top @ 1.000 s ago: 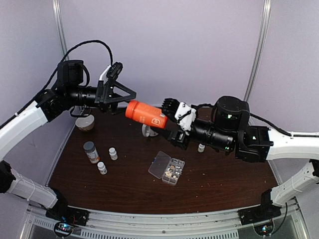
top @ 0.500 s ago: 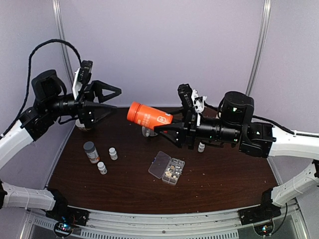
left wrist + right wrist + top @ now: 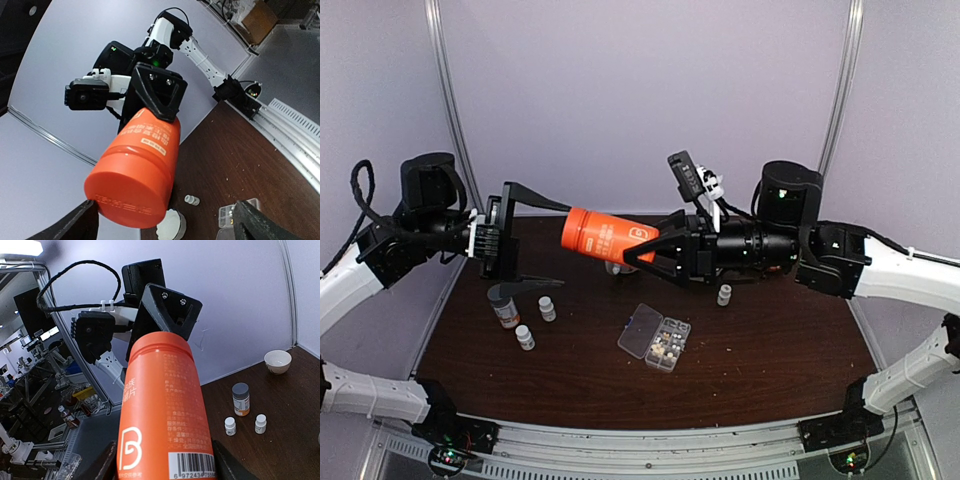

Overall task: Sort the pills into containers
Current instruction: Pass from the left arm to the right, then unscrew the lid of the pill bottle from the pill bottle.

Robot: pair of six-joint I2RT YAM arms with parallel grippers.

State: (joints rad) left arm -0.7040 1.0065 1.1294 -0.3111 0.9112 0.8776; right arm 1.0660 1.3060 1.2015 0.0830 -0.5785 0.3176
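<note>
The orange bottle (image 3: 605,236), clamped in the right gripper (image 3: 655,248), was best lined up straight inside the wide-apart left gripper (image 3: 560,245) before its cap (image 3: 131,192) was squeezed and turned.

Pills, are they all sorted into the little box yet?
Not yet. Done: a few pills already sit in the open organizer box. In hand: the right pincer holds the orange bottle sideways in the air, and the open left pincer faces its capped end. Left: that cap looks still on, and the small bottles stand untouched on the table.
</note>
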